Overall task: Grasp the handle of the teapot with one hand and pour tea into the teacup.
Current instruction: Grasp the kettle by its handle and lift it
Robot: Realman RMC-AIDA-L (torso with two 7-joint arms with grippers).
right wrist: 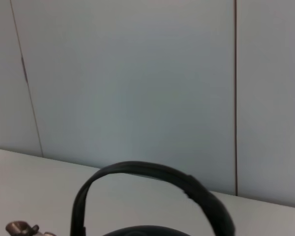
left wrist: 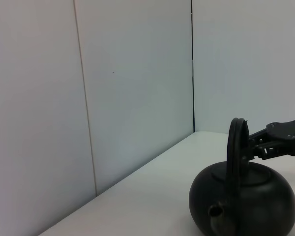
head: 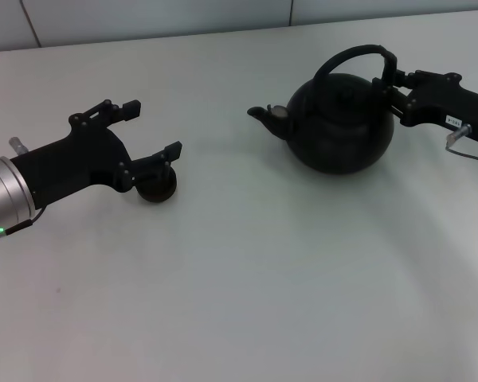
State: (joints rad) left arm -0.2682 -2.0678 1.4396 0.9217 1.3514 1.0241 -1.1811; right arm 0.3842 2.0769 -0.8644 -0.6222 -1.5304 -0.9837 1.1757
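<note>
I count one teapot (head: 340, 123) with one arched handle (head: 352, 56) — one spout and one lid on it — one small teacup (head: 157, 184), two grippers in my head view, left (head: 152, 127) and right (head: 387, 78), and one white table (head: 247, 270).

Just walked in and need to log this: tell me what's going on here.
A two-armed robot is setting up to pour tea. Its right gripper is at the handle of the black teapot, which stands upright on the white table, spout toward the robot's left. The left gripper is open, one finger beside the small dark teacup. Nothing is lifted or tilted yet.
</note>
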